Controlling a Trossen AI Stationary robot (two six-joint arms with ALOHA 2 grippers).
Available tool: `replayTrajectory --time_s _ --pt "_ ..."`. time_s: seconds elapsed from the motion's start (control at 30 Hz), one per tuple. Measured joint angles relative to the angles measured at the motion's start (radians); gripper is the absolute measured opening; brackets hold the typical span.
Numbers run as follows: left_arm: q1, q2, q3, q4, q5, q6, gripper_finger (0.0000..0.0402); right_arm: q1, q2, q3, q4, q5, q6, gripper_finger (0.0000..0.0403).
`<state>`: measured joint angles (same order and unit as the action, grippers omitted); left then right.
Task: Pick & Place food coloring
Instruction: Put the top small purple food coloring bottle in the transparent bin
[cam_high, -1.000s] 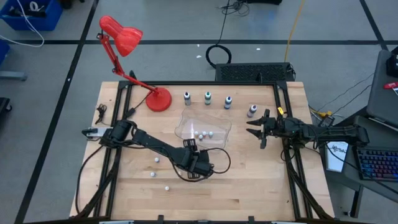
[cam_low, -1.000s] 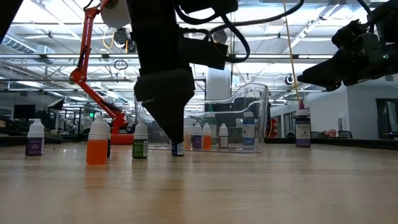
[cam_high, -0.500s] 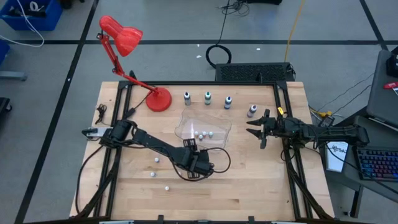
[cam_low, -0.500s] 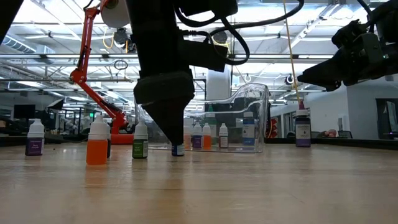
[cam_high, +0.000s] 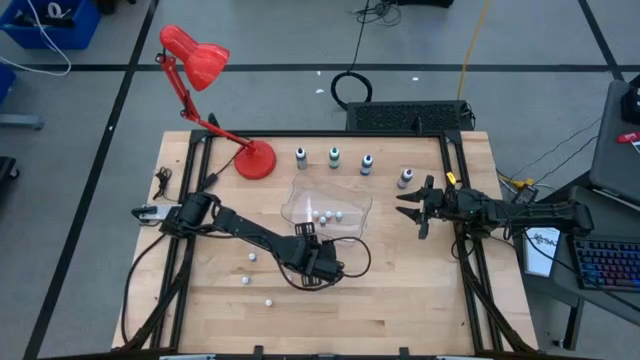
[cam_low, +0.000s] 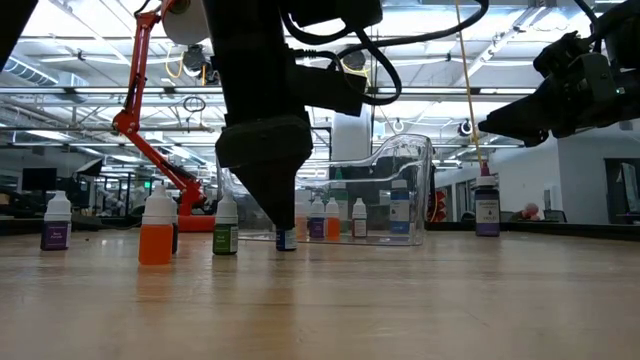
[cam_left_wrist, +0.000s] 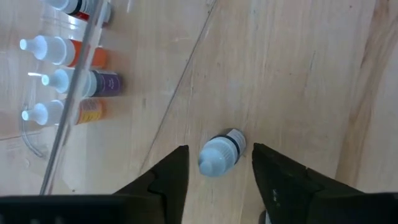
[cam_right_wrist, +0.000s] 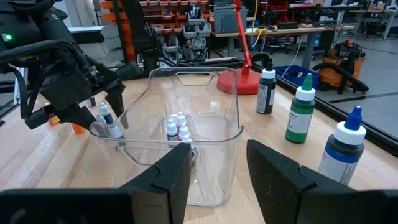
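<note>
Left wrist view | left hand (cam_left_wrist: 219, 171) narrow, straddling blue bottle (cam_left_wrist: 221, 154) | not gripping

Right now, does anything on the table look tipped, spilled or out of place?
Nothing is spilled or tipped. Three small bottles stand loose toward the high view's lower left, apart from the clear tub that holds others. The left gripper straddles a blue-bodied bottle just outside the tub, its fingers not touching it.

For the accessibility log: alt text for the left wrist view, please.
The left gripper straddles a small upright bottle on the wooden table, fingers either side, not visibly touching. Beside it, a clear bin holds four more bottles.
</note>
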<state>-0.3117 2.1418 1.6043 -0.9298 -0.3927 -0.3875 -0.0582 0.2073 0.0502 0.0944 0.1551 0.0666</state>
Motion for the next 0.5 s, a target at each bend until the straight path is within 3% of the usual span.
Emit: replayTrajectory --time_s 0.23,0.5 --pt "0.011 0.000 0.000 0.000 0.007 -0.009 0.0122 0.000 0.000 0.000 0.000 0.000 0.000 0.0144" --pt "0.033 -0.003 0.002 0.002 0.083 -0.014 0.0079 0.000 0.000 0.000 0.000 0.000 0.000 0.0144"
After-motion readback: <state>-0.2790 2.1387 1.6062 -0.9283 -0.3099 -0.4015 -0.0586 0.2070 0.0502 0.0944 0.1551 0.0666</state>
